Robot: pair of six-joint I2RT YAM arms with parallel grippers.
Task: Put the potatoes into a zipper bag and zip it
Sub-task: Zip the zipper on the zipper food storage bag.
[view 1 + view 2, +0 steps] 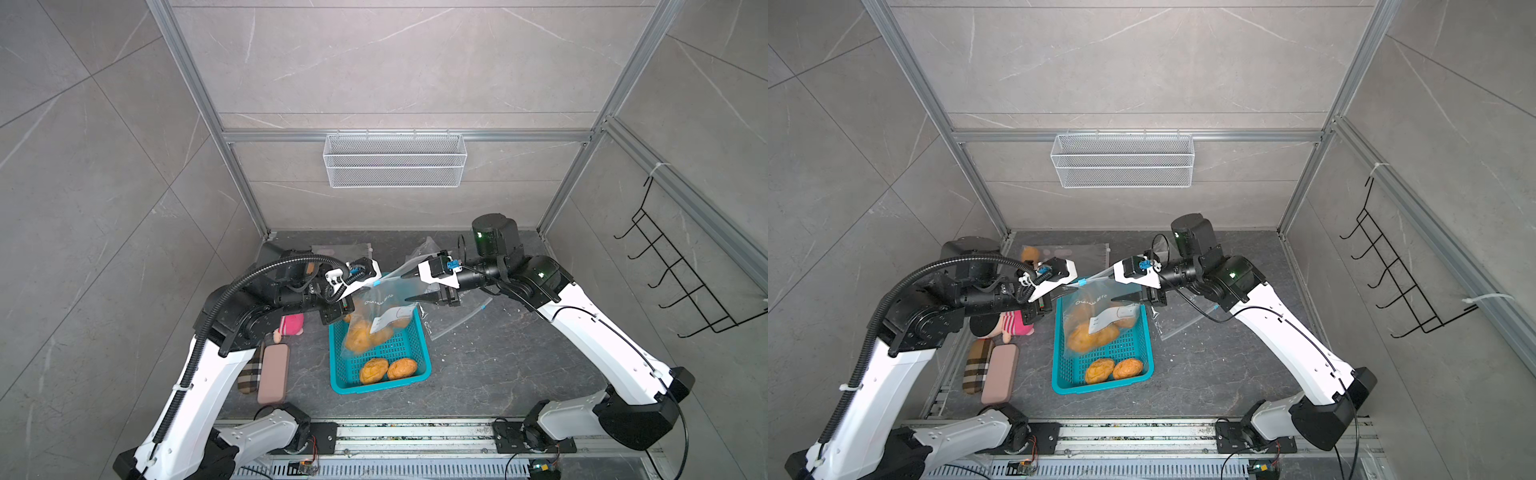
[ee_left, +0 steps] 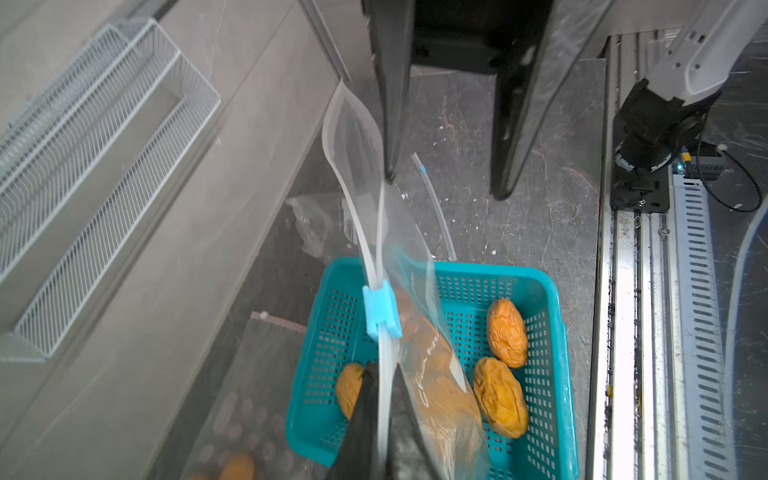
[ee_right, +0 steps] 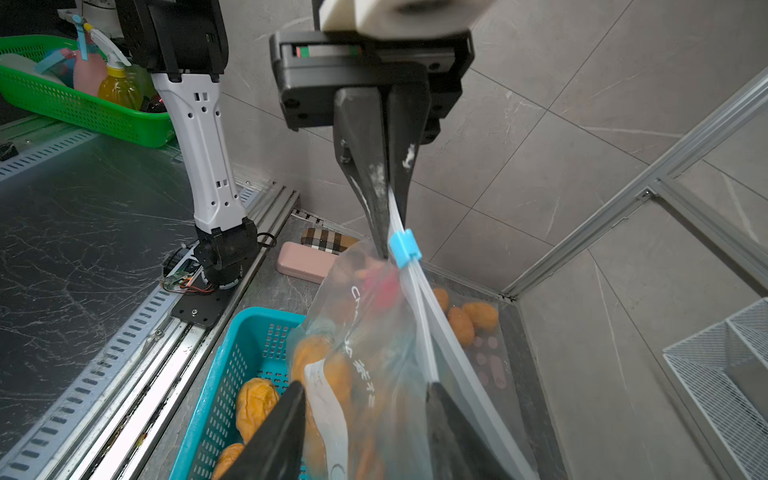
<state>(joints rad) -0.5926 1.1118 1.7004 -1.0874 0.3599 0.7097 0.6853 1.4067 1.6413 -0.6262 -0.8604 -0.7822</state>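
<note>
Left gripper [image 2: 384, 370], nearest my wrist lens, is clamped on the zipper bag's [image 1: 384, 309] top strip beside its blue slider [image 2: 381, 308]. I see potatoes [image 1: 361, 336] inside the bag, which hangs over the teal basket [image 1: 376, 388] holding others loose. Right gripper's [image 1: 407, 287] jaws stand apart, the bag's far end between them.

The cloudy zipper bag [image 1: 382, 299] is blurring the potatoes [image 1: 361, 336] inside beyond counting, the left arm [image 1: 266, 303] is covering most of what looks like a pink doll [image 1: 293, 325], and the right wrist view's lower edge is cutting off the fingers [image 3: 274, 440] of the right gripper [image 3: 365, 388].
</note>
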